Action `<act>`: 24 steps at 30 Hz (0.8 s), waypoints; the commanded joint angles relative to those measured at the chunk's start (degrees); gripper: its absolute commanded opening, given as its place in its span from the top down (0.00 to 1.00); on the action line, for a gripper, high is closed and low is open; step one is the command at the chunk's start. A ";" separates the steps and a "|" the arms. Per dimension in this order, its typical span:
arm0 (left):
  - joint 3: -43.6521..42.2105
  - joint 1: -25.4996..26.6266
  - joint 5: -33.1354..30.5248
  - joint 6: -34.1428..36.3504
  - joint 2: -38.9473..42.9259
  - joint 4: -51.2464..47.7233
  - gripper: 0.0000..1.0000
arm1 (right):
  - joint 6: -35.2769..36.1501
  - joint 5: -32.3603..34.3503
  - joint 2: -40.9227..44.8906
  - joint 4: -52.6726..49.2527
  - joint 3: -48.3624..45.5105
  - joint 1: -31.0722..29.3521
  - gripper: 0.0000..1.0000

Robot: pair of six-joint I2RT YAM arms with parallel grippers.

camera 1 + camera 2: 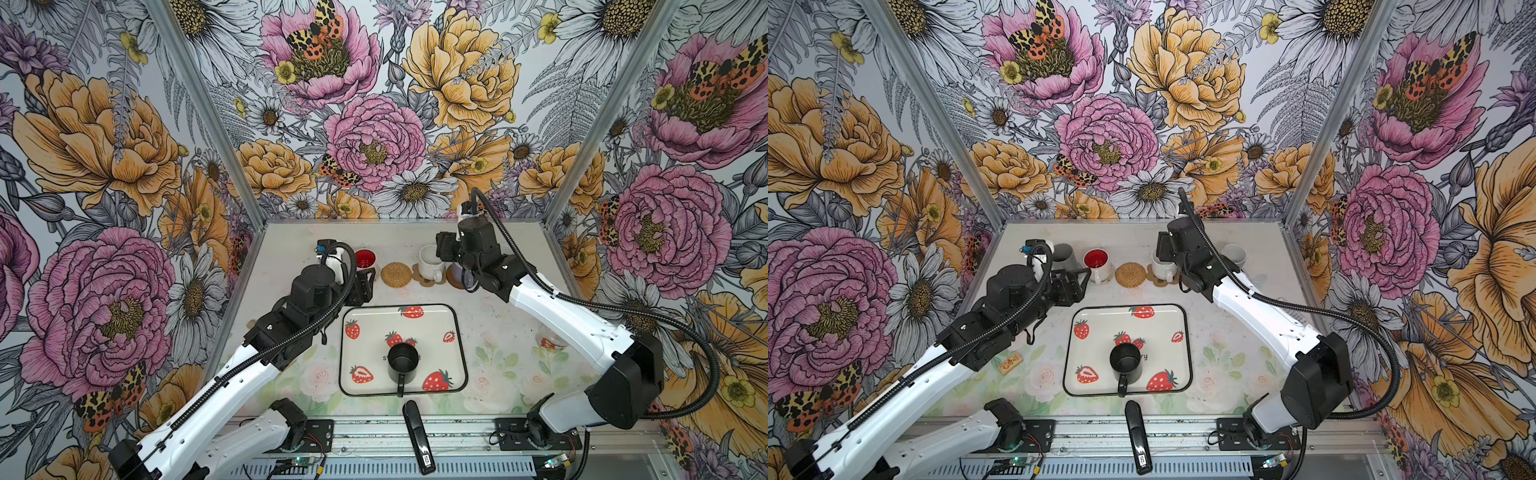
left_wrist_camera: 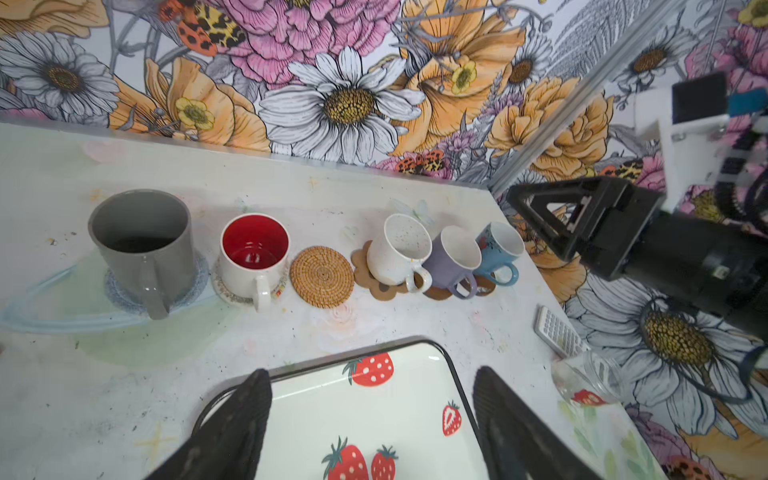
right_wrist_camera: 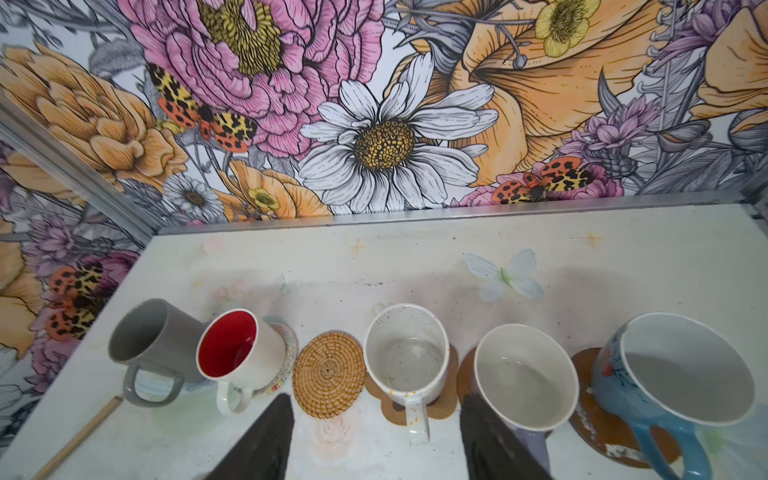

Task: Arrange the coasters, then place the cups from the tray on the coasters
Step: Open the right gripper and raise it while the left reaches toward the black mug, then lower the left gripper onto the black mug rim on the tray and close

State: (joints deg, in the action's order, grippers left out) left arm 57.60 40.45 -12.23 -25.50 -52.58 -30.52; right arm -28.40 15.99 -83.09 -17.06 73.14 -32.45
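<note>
A black cup [image 1: 402,359] stands on the strawberry tray [image 1: 436,353]. Along the back stand a grey cup [image 2: 143,245], a red-inside white cup [image 2: 254,253], a white cup [image 3: 407,357], a lavender cup [image 3: 523,374] and a light blue cup [image 3: 673,374], each on its own coaster. Between them the rattan coaster [image 1: 396,274] lies bare. My left gripper [image 2: 372,374] hangs open over the tray's far left corner, holding nothing. My right gripper [image 3: 376,401] is open in front of the white cup's handle, one finger beside the lavender cup.
A black stapler-like bar [image 1: 417,436] lies at the front edge. A clear plastic cup [image 2: 590,378] and a small white keypad [image 2: 557,332] lie right of the tray. The head of a wooden mallet [image 1: 1009,365] lies left of it. The mallet's handle [image 3: 79,436] lies near the grey cup.
</note>
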 commanded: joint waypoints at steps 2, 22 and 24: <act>3.20 6.73 -4.27 -0.97 0.16 -11.72 0.20 | -4.21 -2.30 1.39 9.83 -4.87 -0.35 0.34; -4.47 24.04 -0.63 -15.67 -6.61 -24.18 0.14 | -4.12 -1.81 3.03 11.62 -10.21 1.84 0.29; -4.45 25.20 -0.34 -16.61 -7.39 -24.71 0.14 | -4.12 -2.18 2.85 11.62 -10.29 2.03 0.29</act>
State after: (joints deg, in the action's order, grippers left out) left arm 53.60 64.47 -13.76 -39.31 -59.42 -54.26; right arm -32.14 14.66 -81.03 -7.31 63.33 -30.98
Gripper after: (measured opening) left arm 0.857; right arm 0.705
